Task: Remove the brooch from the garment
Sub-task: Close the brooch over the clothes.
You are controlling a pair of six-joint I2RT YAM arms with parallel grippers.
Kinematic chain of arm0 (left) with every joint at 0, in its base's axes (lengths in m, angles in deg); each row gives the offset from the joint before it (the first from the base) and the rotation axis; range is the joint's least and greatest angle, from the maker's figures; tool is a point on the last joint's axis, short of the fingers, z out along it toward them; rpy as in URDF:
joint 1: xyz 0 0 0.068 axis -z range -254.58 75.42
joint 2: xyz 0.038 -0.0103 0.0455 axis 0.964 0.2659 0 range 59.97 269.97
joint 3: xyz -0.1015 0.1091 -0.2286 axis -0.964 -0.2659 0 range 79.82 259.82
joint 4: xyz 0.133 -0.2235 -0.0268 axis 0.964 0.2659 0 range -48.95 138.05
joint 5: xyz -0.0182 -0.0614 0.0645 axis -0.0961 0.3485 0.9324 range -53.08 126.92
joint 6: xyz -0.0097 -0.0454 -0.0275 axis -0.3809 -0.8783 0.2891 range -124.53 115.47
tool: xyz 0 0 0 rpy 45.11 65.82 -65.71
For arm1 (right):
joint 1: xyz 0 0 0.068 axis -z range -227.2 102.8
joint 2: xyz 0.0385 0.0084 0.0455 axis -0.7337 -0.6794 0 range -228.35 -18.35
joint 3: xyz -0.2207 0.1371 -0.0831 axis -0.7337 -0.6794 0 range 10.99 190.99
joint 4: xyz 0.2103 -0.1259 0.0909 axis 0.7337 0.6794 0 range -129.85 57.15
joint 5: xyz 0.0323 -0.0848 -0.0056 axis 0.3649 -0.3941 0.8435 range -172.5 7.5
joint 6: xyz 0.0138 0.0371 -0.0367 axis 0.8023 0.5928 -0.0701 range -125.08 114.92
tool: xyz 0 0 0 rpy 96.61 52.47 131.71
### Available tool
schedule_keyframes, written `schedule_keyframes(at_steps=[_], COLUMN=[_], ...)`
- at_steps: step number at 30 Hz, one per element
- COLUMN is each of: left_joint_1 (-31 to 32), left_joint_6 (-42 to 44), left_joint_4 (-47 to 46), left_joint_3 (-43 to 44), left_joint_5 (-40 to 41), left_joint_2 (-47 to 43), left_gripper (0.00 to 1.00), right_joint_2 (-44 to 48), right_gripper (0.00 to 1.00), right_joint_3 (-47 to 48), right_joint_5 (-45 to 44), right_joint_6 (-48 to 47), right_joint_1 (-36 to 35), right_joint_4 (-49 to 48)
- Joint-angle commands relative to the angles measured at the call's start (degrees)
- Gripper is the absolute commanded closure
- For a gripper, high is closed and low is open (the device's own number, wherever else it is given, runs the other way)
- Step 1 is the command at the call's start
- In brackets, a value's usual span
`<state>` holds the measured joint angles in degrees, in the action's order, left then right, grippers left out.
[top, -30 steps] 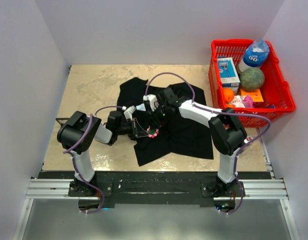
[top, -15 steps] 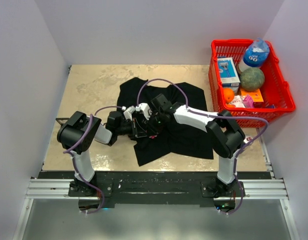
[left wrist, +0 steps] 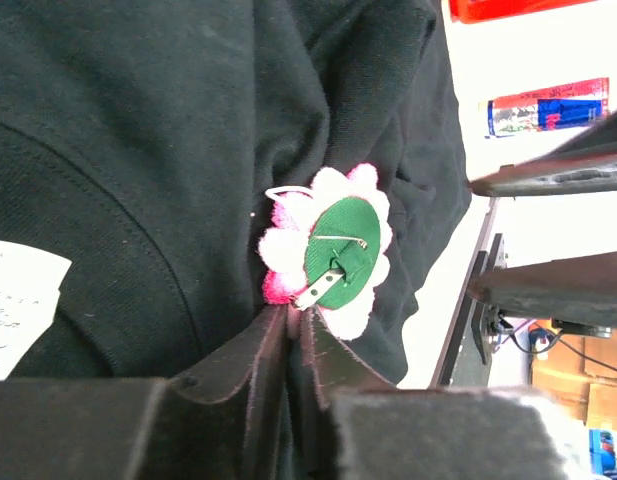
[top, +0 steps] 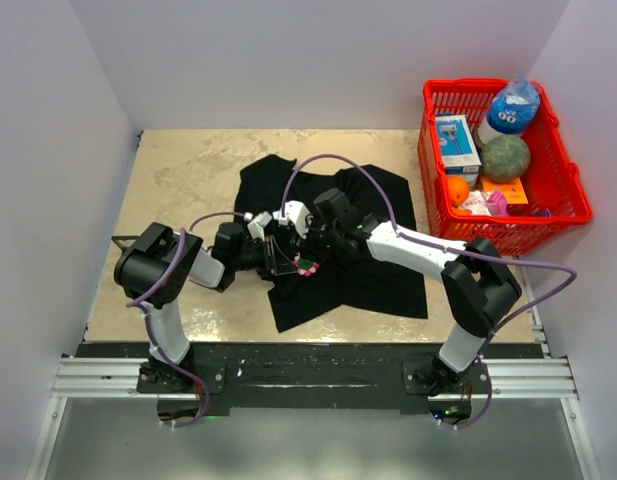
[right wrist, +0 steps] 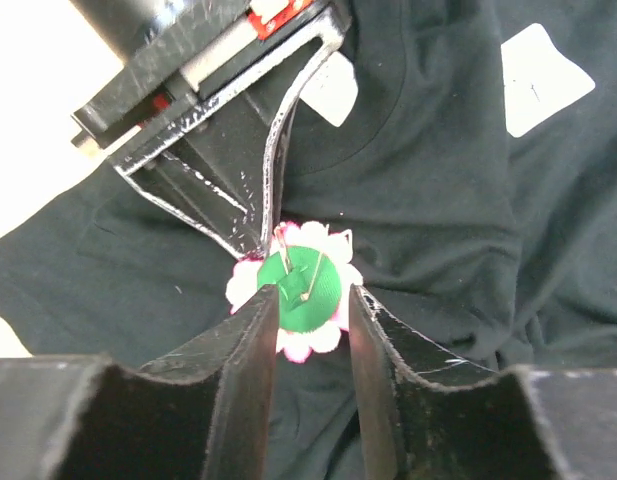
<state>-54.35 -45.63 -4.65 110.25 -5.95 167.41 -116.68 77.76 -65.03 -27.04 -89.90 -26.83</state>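
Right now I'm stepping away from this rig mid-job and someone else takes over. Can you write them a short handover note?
Left claw: nearly shut, tips at the edge of the small pink-and-white flower-shaped brooch; grip unclear.
Right claw: open, a little above and to one side of the brooch.
Brooch lies back-up on the large black fabric shirt.
Done: both claws are near the brooch.
Left: confirm the metal pin is out of the fabric, then lift the brooch clear.

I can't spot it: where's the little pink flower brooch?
Top view, mid-table: pink flower brooch lies on the black fabric shirt, between left claw and right claw.
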Motion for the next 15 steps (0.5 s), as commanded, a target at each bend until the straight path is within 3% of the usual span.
schedule_keyframes(at_steps=[1, 7, 15], left_joint_1=[-1.42, -1.95, -2.47], left_joint_6=[2.96, 2.96, 5.24], left_joint_4=[4.47, 4.65, 8.77], left_joint_3=[-0.73, -1.34, -1.7], left_joint_5=[5.96, 4.38, 5.34], left_joint_2=[0.49, -0.65, -1.62], left_gripper=[0.73, 0.58, 0.54], right_joint_2=[0.51, -2.13, -6.26], right_gripper=[0.61, 0.6, 0.6], right_joint_3=[-2.69, -2.69, -1.46], right_joint_5=[2.29, 4.15, 0.98], right_joint_6=[-4.76, -7.57, -8.71], right_joint_1=[-0.63, -1.77, -2.13], right_joint_4=[-5.98, -5.98, -7.56])
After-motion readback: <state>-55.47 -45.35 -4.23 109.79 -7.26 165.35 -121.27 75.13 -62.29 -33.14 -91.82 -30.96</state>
